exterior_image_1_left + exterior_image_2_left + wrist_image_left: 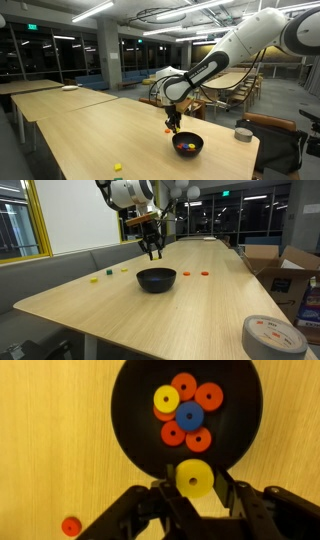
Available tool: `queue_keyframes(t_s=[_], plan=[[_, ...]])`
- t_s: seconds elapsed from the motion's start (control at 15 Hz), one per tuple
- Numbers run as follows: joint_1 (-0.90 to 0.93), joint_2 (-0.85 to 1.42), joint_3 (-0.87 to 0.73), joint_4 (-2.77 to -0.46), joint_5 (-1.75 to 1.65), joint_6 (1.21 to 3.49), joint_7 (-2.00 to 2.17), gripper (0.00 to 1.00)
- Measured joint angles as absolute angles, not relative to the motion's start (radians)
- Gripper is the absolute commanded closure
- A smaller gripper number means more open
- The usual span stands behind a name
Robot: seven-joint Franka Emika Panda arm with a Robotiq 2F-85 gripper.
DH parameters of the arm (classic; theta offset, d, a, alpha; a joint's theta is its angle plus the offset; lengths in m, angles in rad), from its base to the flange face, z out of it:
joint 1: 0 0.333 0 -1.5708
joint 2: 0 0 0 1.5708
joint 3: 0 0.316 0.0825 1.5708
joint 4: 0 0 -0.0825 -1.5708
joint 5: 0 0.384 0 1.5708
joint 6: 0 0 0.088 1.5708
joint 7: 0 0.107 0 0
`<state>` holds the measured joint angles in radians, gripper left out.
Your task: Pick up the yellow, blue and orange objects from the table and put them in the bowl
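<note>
My gripper [194, 486] pinches a yellow disc [194, 476] over the edge of the bowl [132, 412]. I should move to the middle, then let go.

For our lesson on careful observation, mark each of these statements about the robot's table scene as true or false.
1. The hand grips a yellow disc. True.
2. The black bowl is empty. False: coloured discs lie in it.
3. The hand hangs above the bowl. True, in both exterior views.
4. No piece lies on the table. False: an orange disc lies there, outside the bowl.
</note>
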<state>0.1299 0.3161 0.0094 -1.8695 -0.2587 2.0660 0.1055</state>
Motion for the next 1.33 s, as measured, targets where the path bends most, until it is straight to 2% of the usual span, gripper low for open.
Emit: queue_keyframes(t_s=[0.27, 0.53, 0.6, 0.73, 0.93, 1.0, 1.33], plan=[[0.13, 0.248, 0.018, -1.956, -0.256, 2.025, 0.112, 0.75], [0.115, 0.231, 0.021, -2.045, -0.234, 2.153, 0.111, 0.75], [0.108, 0.231, 0.021, -2.065, -0.222, 2.188, 0.11, 0.34], [0.089, 0.231, 0.02, -2.098, -0.196, 2.24, 0.106, 0.27], [0.066, 0.229, 0.019, -2.13, -0.163, 2.27, 0.1, 0.05], [0.064, 0.223, 0.019, -2.139, -0.159, 2.27, 0.1, 0.0], [0.076, 0.113, 0.035, -2.22, -0.158, 2.252, 0.13, 0.0]])
